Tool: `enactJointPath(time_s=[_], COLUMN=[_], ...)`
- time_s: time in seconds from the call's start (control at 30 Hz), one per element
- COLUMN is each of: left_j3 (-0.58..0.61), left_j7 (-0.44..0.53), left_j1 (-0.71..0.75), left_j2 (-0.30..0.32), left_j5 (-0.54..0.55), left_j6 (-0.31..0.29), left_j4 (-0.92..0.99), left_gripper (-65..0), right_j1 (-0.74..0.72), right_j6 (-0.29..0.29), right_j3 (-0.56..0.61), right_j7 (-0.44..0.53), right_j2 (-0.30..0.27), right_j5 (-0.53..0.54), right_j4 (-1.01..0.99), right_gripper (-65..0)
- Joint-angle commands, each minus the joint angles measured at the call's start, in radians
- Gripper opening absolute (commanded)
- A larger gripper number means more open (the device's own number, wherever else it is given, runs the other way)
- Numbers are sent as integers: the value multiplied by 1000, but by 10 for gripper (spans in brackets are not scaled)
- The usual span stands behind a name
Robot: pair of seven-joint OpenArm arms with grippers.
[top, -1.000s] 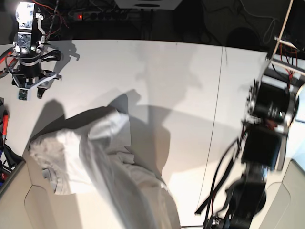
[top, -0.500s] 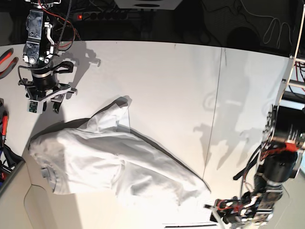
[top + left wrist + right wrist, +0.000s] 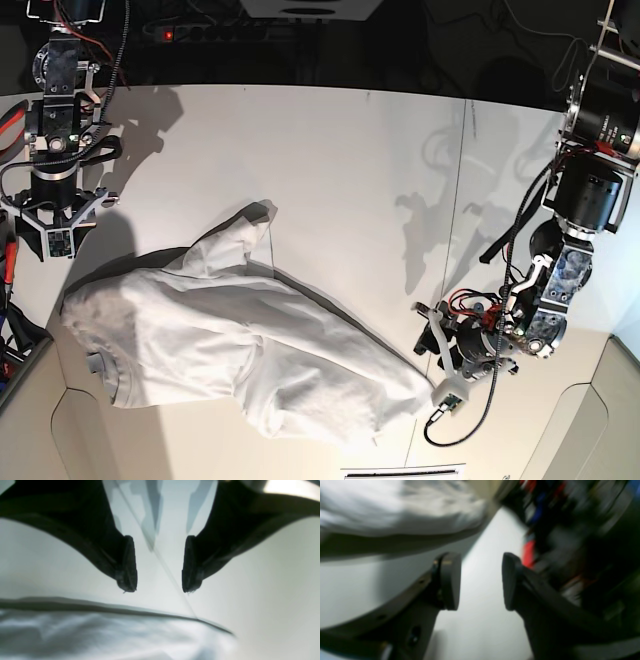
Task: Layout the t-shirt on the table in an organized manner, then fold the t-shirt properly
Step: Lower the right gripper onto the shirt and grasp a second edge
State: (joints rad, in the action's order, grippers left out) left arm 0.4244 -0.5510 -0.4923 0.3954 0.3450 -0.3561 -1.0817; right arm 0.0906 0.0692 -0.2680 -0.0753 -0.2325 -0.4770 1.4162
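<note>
You're looking at a robotics lab bench, not a home. The table (image 3: 330, 150) is a wide matte white top with a thin dark seam running from far edge to near edge. Behind its far edge sits a dark backdrop with a power strip (image 3: 205, 33), red indicator lit, and loose cables (image 3: 560, 55) hanging near the far right corner. Both arms carry exposed red wiring (image 3: 475, 305) and bare mounting hardware. At the left edge, red-handled tools (image 3: 10, 262) lie off the tabletop.
</note>
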Motion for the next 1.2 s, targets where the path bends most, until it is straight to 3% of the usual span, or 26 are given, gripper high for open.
enactJointPath(time_s=[0.0, 0.07, 0.17, 0.33, 0.63, 0.7, 0.77, 0.8, 0.9, 0.97, 1.07, 1.17], left_j3=[-8, -8, -8, -8, -8, -8, -8, -8, -8, 6, 95, 270], left_j7=[16, 16, 20, 28, 26, 26, 33, 49, 139, 220, 321, 361], left_j1=[-16, 7, 16, 10, 13, 14, 14, 16, 20, 18, 10, -15], left_j2=[-5, -29, -64, -118, -132, -131, -131, -131, -129, -111, -77, -44], left_j5=[-8, -28, -31, -33, -97, -122, -174, -223, -416, -496, -578, -695], left_j6=[5, 5, 5, 5, 5, 5, 5, 5, 5, 9, 81, 166], left_j4=[-20, -19, -19, -20, -19, -19, -19, -18, -16, -16, -15, -14], left_gripper=[-324, -324, -324, -324, -324, -324, -324, -324, -324, -324, -324, -324], right_j1=[-16, -21, -43, -150, -414, -462, -501, -517, -537, -536, -530, -527], right_j6=[32, 84, 109, 127, 126, 126, 126, 123, 81, 69, 69, 69], right_j3=[-2, 19, 83, 208, 403, 435, 450, 453, 453, 453, 453, 453], right_j7=[23, 22, 17, 6, 8, 7, 6, 4, 0, 0, 0, 0], right_j2=[-27, -63, -120, -192, -204, -201, -196, -193, -193, -193, -193, -191], right_j5=[-55, -158, -246, -294, -293, -293, -288, -263, -163, -162, -162, -162], right_j4=[18, 17, -1, -136, -449, -505, -557, -579, -624, -625, -625, -625], right_gripper=[-385, -385, -385, -385, -386, -441, -607, -650, -650, -650, -650, -650])
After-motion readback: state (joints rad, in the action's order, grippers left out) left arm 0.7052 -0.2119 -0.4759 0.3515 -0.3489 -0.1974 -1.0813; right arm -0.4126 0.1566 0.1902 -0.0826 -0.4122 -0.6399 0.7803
